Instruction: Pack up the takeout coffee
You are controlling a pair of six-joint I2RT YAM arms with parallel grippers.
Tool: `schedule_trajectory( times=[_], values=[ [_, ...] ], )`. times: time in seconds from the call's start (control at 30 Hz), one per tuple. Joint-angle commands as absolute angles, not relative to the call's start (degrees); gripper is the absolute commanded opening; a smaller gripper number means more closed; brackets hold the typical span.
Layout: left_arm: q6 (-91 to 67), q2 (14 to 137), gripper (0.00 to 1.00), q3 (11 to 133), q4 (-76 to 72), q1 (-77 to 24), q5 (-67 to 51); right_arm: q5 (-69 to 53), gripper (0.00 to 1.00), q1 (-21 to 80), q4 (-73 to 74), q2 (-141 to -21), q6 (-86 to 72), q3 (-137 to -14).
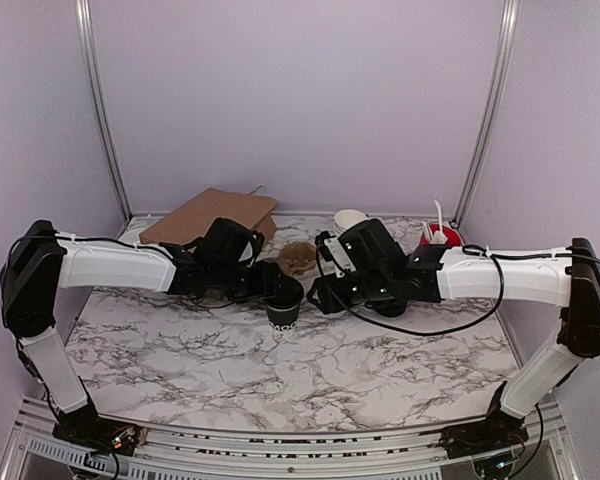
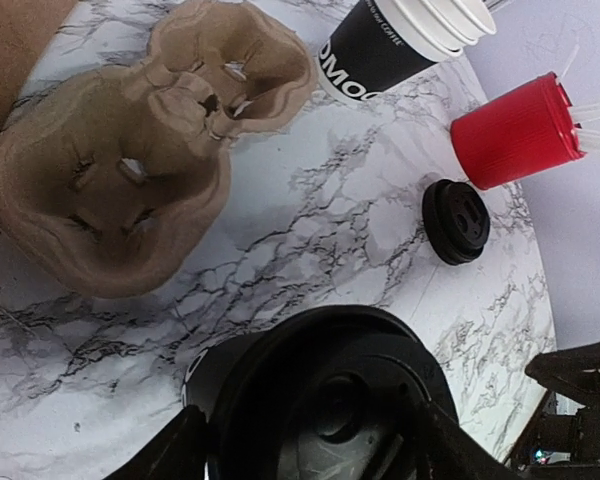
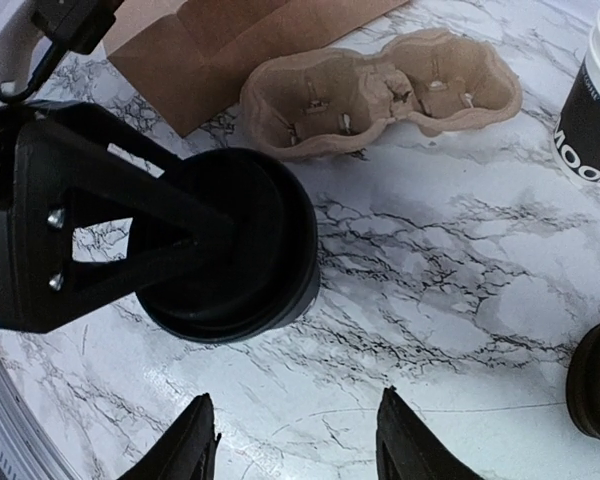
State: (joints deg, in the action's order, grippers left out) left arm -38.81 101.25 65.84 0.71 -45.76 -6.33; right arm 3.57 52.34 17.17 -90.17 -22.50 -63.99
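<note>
Coffee cup [image 1: 283, 303] stands lidded mid-table, just near of the cardboard carrier [image 1: 297, 258]. Left gripper [image 2: 310, 442] straddles its lid; whether it pinches cannot be told. Right gripper [image 3: 295, 440] is spread, empty. Recommended: grip below the lid, lift upright, lower squarely into a carrier well.

White arm links [image 1: 115, 268], black joints [image 1: 30, 275], looping black cables [image 1: 410, 330], two silver screws [image 3: 55, 217]
</note>
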Motion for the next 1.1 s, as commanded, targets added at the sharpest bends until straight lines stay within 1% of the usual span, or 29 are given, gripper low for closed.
schedule_trajectory(
  times=[0.0,0.27,0.43,0.67,0.8,0.93,1.0,1.07],
  values=[
    [-48.50,96.90,0.71,60.48,-5.30,-49.20,-4.89,3.95,0.53,52.24,16.13,-88.23,-22.85,-63.57],
    [-60.41,94.21,0.70,54.89,-10.65,-57.87,3.26,5.56,0.53,52.14,16.77,-86.31,-22.94,-62.00],
    [-61.79,93.47,0.68,53.14,-10.37,-60.26,8.03,6.39,0.53,51.83,17.52,-84.49,-23.12,-60.81],
    [-53.65,90.06,0.70,55.74,-3.12,-60.15,11.62,6.21,0.53,51.83,19.15,-81.91,-23.23,-59.92],
    [-46.55,92.80,0.70,59.26,-0.56,-59.18,6.58,5.54,0.53,53.23,19.69,-80.74,-23.75,-58.18],
    [-43.02,96.15,0.67,62.02,3.17,-59.14,5.61,6.31,0.53,55.22,19.93,-79.89,-24.80,-56.21],
    [-42.83,97.08,0.61,61.88,3.63,-59.12,6.25,6.76,0.52,55.53,19.61,-79.38,-25.31,-55.03],
    [-43.01,97.81,0.52,61.75,3.89,-59.14,6.50,6.95,0.50,55.60,19.51,-79.07,-25.61,-54.32]
  ],
)
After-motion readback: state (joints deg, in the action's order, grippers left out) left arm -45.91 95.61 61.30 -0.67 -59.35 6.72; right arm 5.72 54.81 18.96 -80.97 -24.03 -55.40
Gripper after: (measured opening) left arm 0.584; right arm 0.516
